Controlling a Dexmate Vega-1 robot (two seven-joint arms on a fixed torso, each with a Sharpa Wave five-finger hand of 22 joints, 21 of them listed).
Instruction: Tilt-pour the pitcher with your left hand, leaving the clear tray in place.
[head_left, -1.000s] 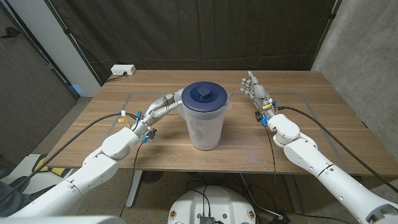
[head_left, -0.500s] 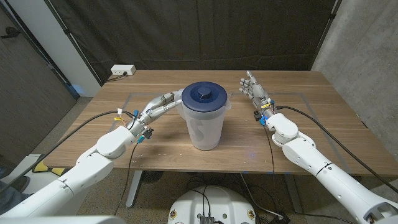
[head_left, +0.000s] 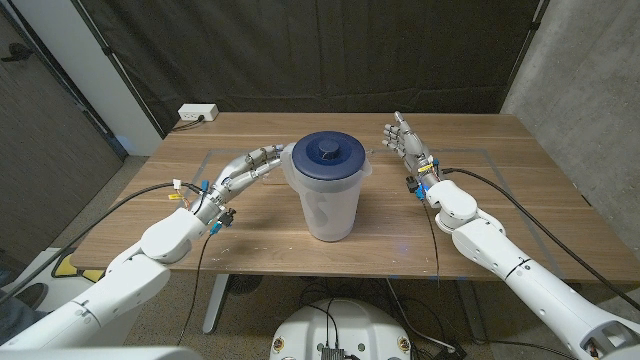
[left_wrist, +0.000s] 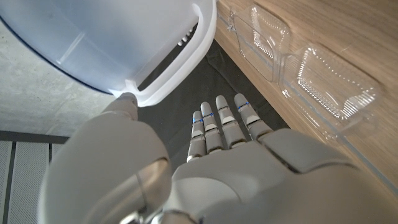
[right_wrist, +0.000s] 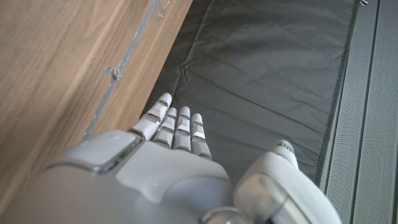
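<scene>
The pitcher stands upright near the middle of the wooden table, translucent body with a dark blue lid. Your left hand sits just beside the pitcher on its left side, fingers straight and together, gripping nothing; in the left wrist view the thumb meets the pitcher's white handle. The clear tray lies on the table beyond the pitcher from you, seen in the left wrist view. Your right hand stands well to the pitcher's right, fingers extended and apart, holding nothing.
</scene>
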